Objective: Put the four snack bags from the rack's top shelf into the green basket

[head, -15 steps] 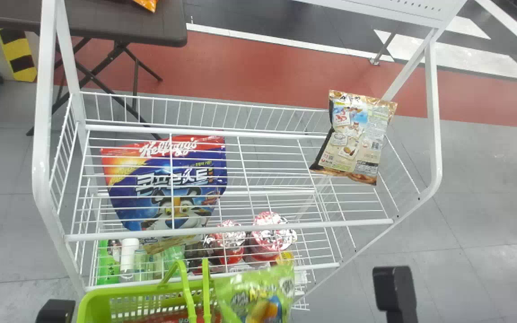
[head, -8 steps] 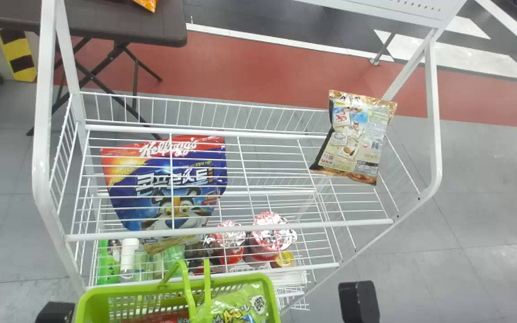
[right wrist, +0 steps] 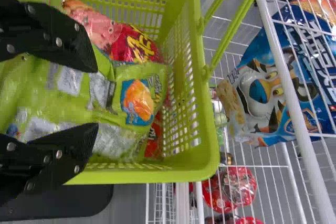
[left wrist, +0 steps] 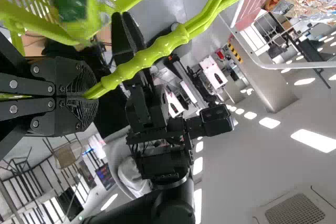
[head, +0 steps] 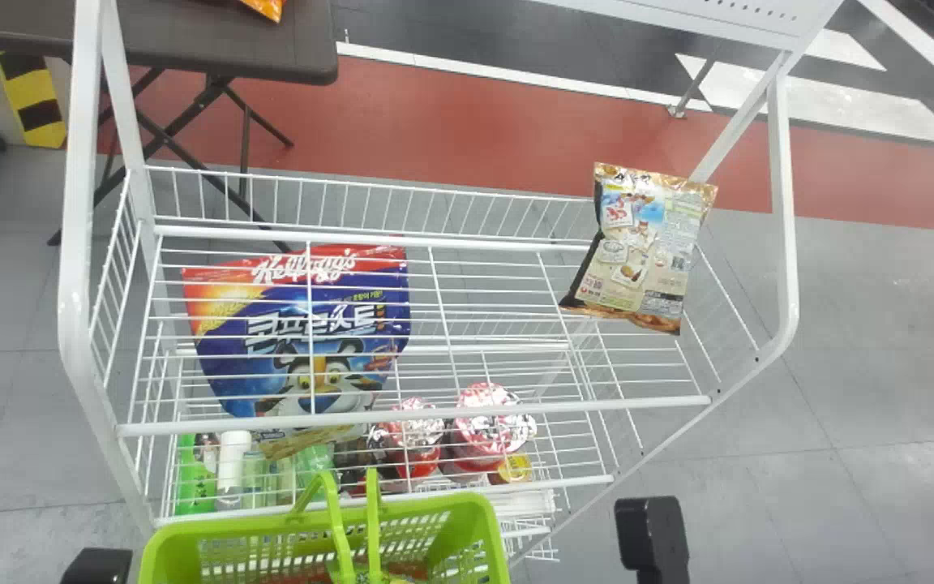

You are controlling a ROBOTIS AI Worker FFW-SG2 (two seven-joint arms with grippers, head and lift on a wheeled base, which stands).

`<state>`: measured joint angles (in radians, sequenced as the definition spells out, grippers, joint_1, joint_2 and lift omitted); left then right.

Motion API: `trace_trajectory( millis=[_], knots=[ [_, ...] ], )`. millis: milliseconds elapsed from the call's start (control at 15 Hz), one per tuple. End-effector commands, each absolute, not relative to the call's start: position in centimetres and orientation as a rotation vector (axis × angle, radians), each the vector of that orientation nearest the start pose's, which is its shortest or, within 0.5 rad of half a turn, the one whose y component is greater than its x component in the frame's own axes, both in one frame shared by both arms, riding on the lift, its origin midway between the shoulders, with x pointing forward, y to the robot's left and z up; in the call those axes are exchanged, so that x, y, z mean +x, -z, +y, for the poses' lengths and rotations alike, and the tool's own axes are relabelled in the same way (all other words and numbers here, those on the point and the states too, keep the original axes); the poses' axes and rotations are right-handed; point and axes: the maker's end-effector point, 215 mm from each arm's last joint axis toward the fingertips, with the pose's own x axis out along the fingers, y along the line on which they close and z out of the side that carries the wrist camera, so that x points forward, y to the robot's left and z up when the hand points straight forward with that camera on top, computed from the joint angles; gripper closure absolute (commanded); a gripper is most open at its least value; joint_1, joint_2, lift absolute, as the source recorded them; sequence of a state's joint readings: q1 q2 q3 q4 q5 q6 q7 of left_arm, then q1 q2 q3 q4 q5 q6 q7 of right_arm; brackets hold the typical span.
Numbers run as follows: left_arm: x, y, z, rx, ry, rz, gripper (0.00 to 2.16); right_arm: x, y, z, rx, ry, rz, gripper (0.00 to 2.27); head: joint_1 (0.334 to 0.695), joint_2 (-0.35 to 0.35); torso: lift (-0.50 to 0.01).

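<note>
**Green bag lies in the basket, tan bag rests on the rack**

The white wire rack [head: 74, 284] takes up most of the scene, its top shelf [head: 516, 410] stretching from side to side. Behind it, at the upper left of the head view, stands a dark folding counter [head: 232, 49]. The right arm [head: 652, 535] comes in at the bottom edge, right of the green basket; the left arm [head: 98, 565] is at the basket's left.

The basket [head: 418, 509] sits at the near side of the rack. Its handles [head: 374, 519] run into the left claw [left wrist: 89, 95], which is closed tight around them. The right claw [right wrist: 97, 96] is over the basket with its two fingers wide apart. Green packaging shows between them; whether they touch it is impossible to tell.

A large blue pouch [head: 232, 381] lies under the top shelf's wires, toward the left. The tan snack bag [head: 645, 251] is on the top shelf, tilted at the right end. Inside the basket, a green snack bag [right wrist: 139, 103] overlaps a red snack bag [right wrist: 131, 45]; the exact count in there is unclear.

Lower in the rack are red tubs [head: 491, 414] and a white-capped bottle [head: 232, 466]. An orange packet [head: 268, 8] lies on the counter.
</note>
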<state>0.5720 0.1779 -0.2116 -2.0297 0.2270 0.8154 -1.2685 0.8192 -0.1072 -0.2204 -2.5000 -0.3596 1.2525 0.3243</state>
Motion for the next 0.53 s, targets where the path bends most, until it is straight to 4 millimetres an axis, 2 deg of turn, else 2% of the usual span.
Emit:
trace_trajectory(
  millis=[0, 67, 200, 333, 400, 467],
  knots=[
    [14.1, 42.8, -3.2, -0.685, 1.471, 0.822, 1.73, 22.2, 48.5, -20.7, 0.278, -0.297, 0.997, 0.05, 0.695, -0.350, 0.000],
    [14.1, 42.7, -3.2, -0.684, 1.473, 0.819, 1.73, 24.4, 47.9, -22.2, 0.234, -0.254, 0.921, 0.05, 0.695, -0.350, 0.000],
    [14.1, 42.7, -3.2, -0.683, 1.472, 0.820, 1.73, 30.3, 45.4, -25.2, 0.162, -0.182, 0.706, 0.05, 0.695, -0.350, 0.000],
    [14.1, 42.8, -3.3, -0.681, 1.472, 0.821, 1.73, 36.5, 41.2, -28.7, 0.078, -0.098, 0.428, 0.05, 0.695, -0.350, 0.000],
    [13.9, 42.9, -3.3, -0.680, 1.471, 0.828, 1.73, 39.3, 39.8, -30.3, 0.022, -0.050, 0.338, 0.06, 0.695, -0.350, 0.000],
    [13.9, 42.9, -3.3, -0.679, 1.470, 0.828, 1.73, 41.8, 39.6, -31.4, 0.009, -0.029, 0.312, 0.06, 0.695, -0.350, 0.000]
  ],
)
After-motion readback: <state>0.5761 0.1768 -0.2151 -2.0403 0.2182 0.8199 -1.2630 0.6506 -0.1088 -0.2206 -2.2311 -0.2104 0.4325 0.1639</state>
